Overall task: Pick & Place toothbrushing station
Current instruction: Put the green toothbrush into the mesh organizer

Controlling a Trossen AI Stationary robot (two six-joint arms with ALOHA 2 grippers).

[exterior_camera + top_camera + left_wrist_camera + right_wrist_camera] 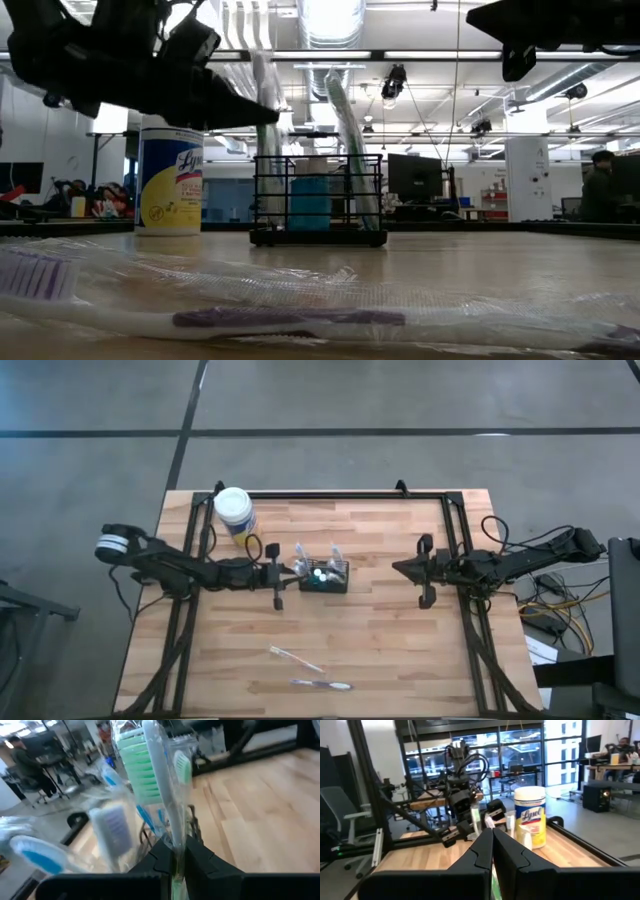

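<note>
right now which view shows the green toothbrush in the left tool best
The left wrist view: the green toothbrush, in clear wrap, fills the frame, its handle pinched in the shut left tool. The low view shows it side-on, leaning in the black caddy. The high view shows only a small pale sliver. The right wrist view shows it small and far off.

The surface [380, 630] is pale planked wood with a smooth, faintly shiny finish. The toothbrushing station [323, 576] is thin black wire, matt. Toothbrushes [321, 684] at 6 o'clock are glossy plastic in crinkled clear wrap. The round jar [168, 178] carries a shiny printed label.
</note>
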